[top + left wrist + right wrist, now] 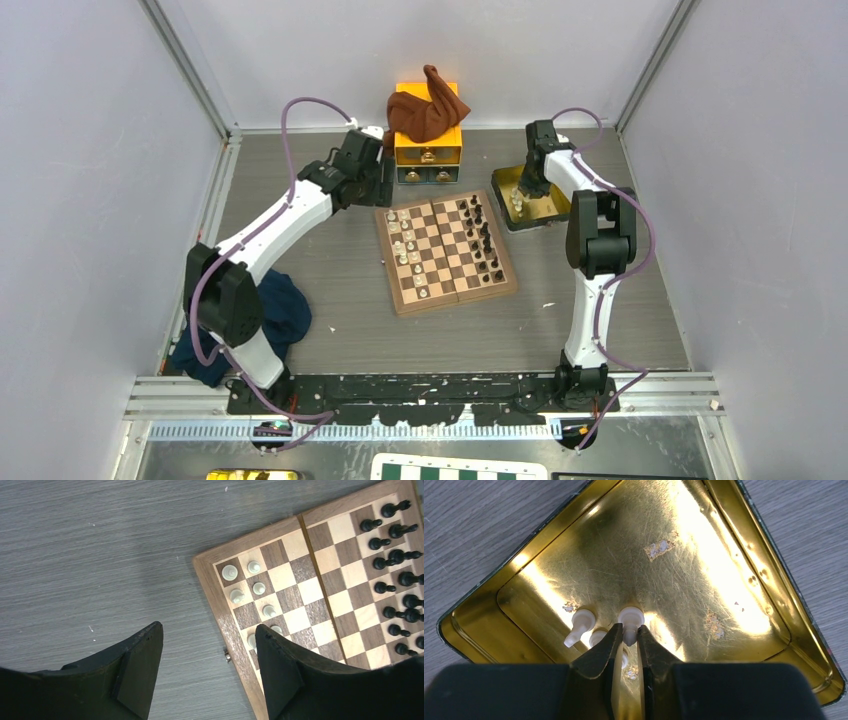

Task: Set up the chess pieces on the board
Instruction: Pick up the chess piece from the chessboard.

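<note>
The wooden board (455,300) lies mid-table. Several cream-white chess pieces (404,245) stand on its left side and dark ones (483,240) along its right. My left gripper (372,180) hovers over the board's far-left corner. In the left wrist view it (209,626) is open and empty, above the board's border (207,575), with white pieces (229,572) and dark pieces (395,530) beyond. My right gripper (527,185) is down in the gold tray (548,212). In the right wrist view its fingertips (629,628) pinch the stem of a white piece (630,616). At least three more white pieces (580,624) lie beside it.
An orange drawer box (428,150) draped with a brown cloth (425,110) stands behind the board. A dark blue cloth (275,310) lies by the left arm's base. A green-and-white checkered board (455,470) sits at the near edge. The tray's raised rim (474,615) surrounds the right gripper.
</note>
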Tool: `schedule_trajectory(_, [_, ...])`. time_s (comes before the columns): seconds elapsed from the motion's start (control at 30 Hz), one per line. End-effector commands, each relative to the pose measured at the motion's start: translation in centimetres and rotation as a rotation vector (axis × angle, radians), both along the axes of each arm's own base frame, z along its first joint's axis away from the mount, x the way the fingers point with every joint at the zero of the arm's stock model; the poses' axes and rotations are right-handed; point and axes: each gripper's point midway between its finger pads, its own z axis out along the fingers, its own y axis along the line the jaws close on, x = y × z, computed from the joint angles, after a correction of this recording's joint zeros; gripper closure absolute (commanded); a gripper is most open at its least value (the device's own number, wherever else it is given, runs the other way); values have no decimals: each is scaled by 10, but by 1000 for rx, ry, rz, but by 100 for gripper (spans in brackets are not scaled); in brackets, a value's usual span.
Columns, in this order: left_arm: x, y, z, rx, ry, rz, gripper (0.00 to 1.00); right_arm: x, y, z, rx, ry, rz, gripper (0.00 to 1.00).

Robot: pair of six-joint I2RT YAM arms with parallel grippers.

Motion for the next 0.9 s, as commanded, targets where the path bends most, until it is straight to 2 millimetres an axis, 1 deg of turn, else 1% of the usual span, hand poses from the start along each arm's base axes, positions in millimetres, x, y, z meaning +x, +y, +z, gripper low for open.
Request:
schedule_trajectory(0.0, [12, -7, -15, 5, 18, -9, 34, 19, -1, 20, 11, -76, -15, 80])
schedule_trajectory(0.17, [21, -13, -39, 30, 62, -13, 43, 20, -1, 21, 9, -79, -13, 80])
schedule_trajectory(0.23, [25, -15, -45, 34, 70, -14, 46, 19, -1, 20, 10, -76, -13, 81])
schedule_trajectory(0.43, [34, -21, -61, 41, 91, -13, 49, 18, -1, 20, 7, -71, -9, 80])
schedule_trajectory(0.63, [40, -27, -67, 27, 93, -19, 50, 16, -2, 19, 3, -66, -8, 80])
schedule_trajectory(0.87, [45, -30, -73, 34, 100, -17, 52, 16, -3, 19, 4, -65, -8, 80])
